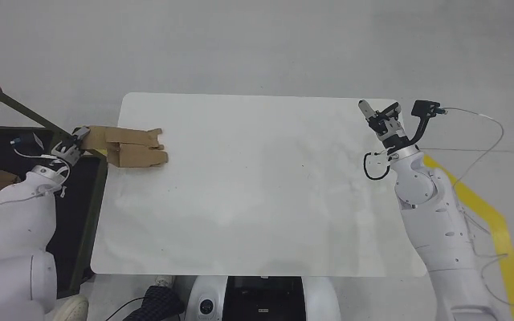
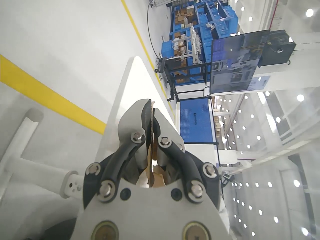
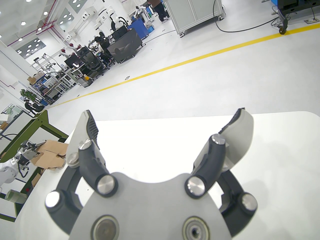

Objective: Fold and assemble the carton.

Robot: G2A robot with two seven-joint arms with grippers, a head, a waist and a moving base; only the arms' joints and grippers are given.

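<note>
The flat brown carton lies at the bench's left edge, with one end past the rim. The left end effector is clamped on that end; the gripped part is mostly hidden, seemingly a flap. The right end effector has its fingers apart over the far right corner.

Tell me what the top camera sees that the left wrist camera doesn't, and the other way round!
Top view: the whole flat carton straddling the table's left edge, and the open right gripper over the far right corner.
Left wrist view: a close look at the fingers squeezing the cardboard's thin edge, plus blue shelves in the room behind.
Both: the left gripper shut on the carton, and the white table.
</note>
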